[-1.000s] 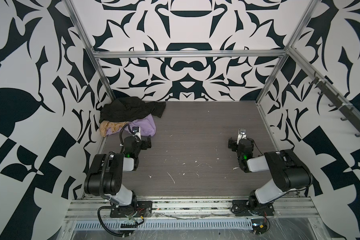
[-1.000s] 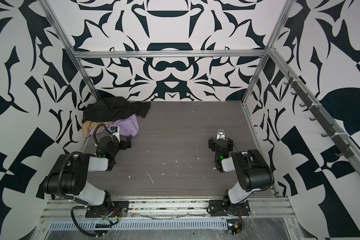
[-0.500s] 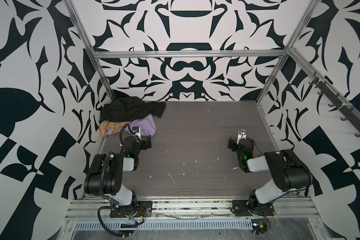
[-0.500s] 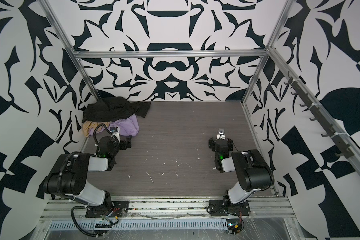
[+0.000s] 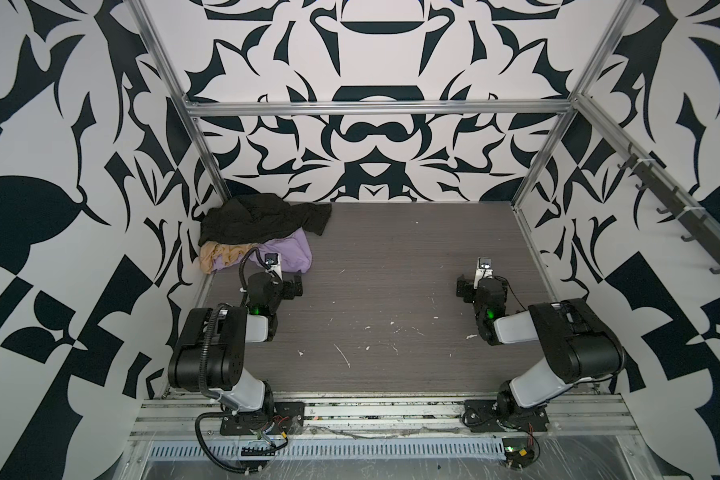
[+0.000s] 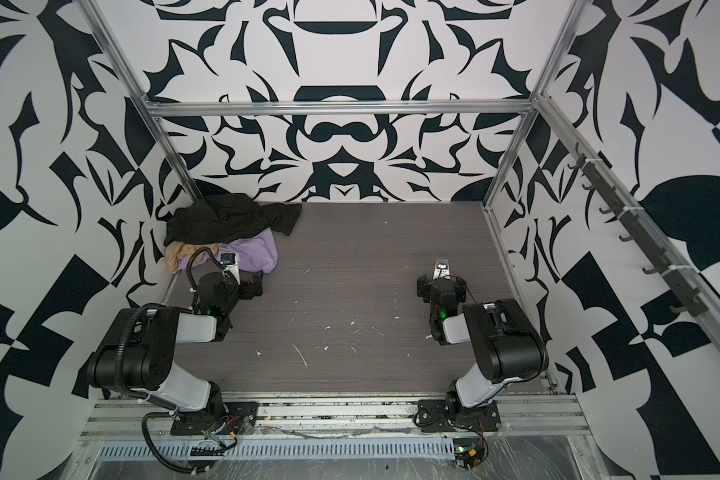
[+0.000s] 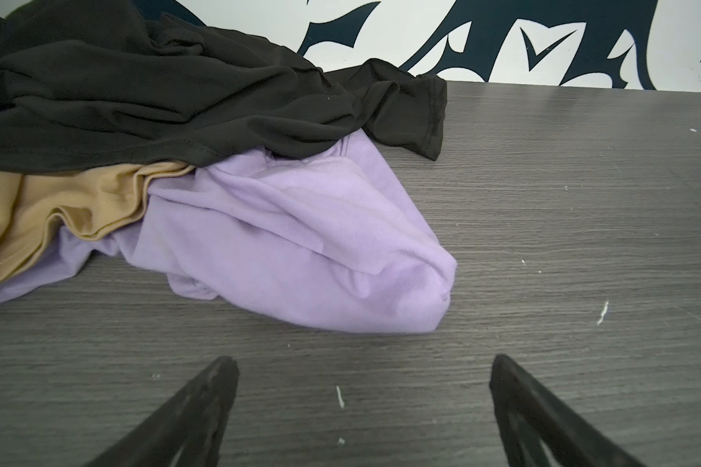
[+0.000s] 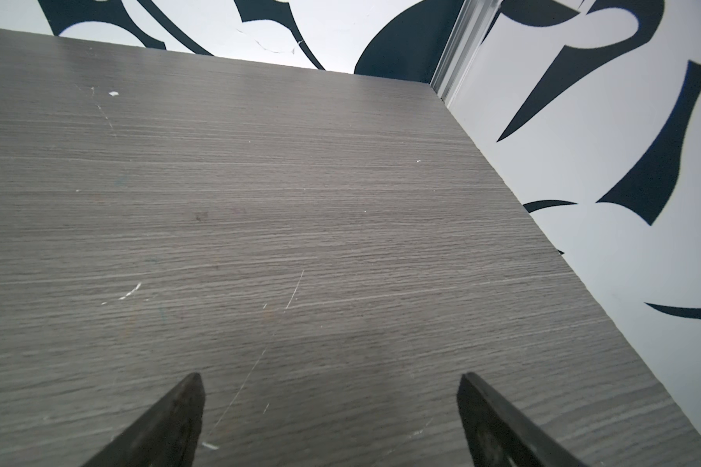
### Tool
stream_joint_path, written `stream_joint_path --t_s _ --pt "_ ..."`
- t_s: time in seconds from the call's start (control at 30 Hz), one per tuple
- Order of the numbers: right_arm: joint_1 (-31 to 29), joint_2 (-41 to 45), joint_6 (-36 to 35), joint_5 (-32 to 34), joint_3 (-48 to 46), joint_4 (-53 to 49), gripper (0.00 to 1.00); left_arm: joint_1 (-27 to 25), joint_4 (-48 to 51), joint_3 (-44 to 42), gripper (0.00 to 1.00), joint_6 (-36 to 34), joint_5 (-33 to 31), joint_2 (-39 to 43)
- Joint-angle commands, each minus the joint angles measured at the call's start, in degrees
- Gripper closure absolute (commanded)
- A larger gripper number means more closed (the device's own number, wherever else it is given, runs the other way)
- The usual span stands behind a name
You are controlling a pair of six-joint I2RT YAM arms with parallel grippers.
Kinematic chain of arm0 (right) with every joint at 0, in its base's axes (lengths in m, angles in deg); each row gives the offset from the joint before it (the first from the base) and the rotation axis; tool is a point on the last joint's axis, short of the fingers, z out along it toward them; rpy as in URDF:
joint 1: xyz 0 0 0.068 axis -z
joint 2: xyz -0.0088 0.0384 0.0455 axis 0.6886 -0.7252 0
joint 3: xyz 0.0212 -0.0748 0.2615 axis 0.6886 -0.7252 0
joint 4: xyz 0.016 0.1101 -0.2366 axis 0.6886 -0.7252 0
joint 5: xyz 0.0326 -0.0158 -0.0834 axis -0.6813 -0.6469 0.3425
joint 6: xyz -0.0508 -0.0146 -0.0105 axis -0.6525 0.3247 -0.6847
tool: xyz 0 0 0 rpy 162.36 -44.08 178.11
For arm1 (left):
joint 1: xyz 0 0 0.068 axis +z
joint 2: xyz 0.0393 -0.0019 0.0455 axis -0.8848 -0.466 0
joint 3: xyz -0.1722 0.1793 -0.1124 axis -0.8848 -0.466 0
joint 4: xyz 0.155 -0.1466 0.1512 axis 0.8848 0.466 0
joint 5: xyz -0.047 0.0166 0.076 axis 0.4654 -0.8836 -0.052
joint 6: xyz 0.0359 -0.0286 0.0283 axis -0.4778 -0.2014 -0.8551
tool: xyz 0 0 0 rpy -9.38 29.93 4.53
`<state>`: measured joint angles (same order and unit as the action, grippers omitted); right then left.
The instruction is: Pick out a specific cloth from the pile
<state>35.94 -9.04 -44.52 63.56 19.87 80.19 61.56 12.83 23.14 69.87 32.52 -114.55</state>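
The cloth (image 7: 300, 242) is seen on the table (image 7: 563, 242), at the near edge of the pile (image 5: 258, 232), which is heaped in the far left corner in both top views. Its far part is covered by the black cloth (image 7: 158, 93), and the tan cloth (image 7: 57, 202) is draped over one side. The left gripper (image 7: 363, 364) is held low over the table, jaws spread wide and empty. The cloth lies just ahead of the jaws and is not touched by them. The right gripper (image 8: 330, 380) is likewise spread wide and empty, well apart from the pile.
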Motion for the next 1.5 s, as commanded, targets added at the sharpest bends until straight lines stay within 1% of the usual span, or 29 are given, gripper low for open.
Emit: stream_joint_path --t_s 0.0,0.13,0.23,0.3,0.37,0.43,0.5,0.57,0.63,0.67,0.73,0.83,0.9,0.93,0.97,1.07,1.2,1.3,1.47 --pt "0.0 1.5 0.5 0.0 1.1 1.4 0.0 0.0 -0.5 0.7 0.0 -0.4 0.5 -0.1" --pt "0.1 1.5 0.4 0.1 0.8 1.8 0.0 0.0 -1.4 0.2 0.0 -0.4 0.1 0.0" --pt "0.1 1.7 0.1 -0.6 0.5 2.2 0.01 -0.1 -4.4 -1.5 0.0 0.2 -0.9 0.4" --pt "0.1 2.0 -0.2 -1.6 -0.3 3.6 0.02 -0.1 -6.7 -2.8 0.0 0.8 -2.5 1.1" --pt "0.1 3.5 -0.3 -1.7 -1.7 5.1 0.02 -0.4 -5.7 -3.5 0.0 1.5 -5.6 3.3" --pt "0.1 5.8 -0.3 -1.7 -1.8 3.3 0.03 -0.5 -1.6 -2.7 0.0 2.2 -8.1 6.5" --pt "0.1 8.9 -0.4 -1.9 -0.9 -1.0 0.03 -0.6 5.0 -0.8 0.0 2.6 -9.3 9.9" --pt "0.0 12.8 -0.3 -1.0 0.8 -7.1 0.03 -0.6 12.3 1.8 0.0 2.7 -9.7 13.4" --pt "-0.2 16.7 0.0 -0.1 2.5 -12.4 0.03 -0.7 16.3 3.8 0.0 3.8 -9.6 15.8" --pt "-0.5 19.0 0.3 0.3 2.8 -13.6 0.03 -1.3 19.0 4.9 0.0 4.4 -8.8 19.2" --pt "-1.1 23.8 1.3 -0.3 3.6 -16.4 0.04 -2.9 24.4 7.7 0.0 5.4 -8.9 22.3" --pt "-1.9 30.2 6.0 -0.9 6.4 -23.5 0.07 -5.0 32.0 11.3 0.0 10.1 -8.7 25.5" --pt "-2.3 32.5 10.3 -1.5 7.0 -24.5 0.12 -5.2 36.5 13.4 0.0 15.3 -7.6 27.1" --pt "-2.8 33.0 12.4 -1.5 7.0 -24.3 0.15 -5.1 40.4 14.8 0.0 18.3 -7.1 27.9" --pt "-3.3 33.4 14.2 -1.4 7.3 -24.7 0.17 -5.2 44.3 16.5 0.0 20.2 -6.0 28.3" --pt "-5.7 33.2 18.0 -1.6 9.0 -27.1 0.17 -5.3 50.1 19.7 0.0 23.1 -4.5 28.0" --pt "-12.5 30.7 20.5 -0.9 10.8 -27.9 0.17 -5.3 55.2 21.9 0.0 25.5 -3.9 27.2" --pt "-18.6 26.6 20.6 1.2 11.9 -26.1 0.17 -5.3 58.1 23.8 0.0 28.0 -4.4 25.2" --pt "-25.1 18.2 21.6 -0.1 16.5 -25.7 0.16 -5.1 59.7 26.6 0.0 29.5 -2.0 20.9"
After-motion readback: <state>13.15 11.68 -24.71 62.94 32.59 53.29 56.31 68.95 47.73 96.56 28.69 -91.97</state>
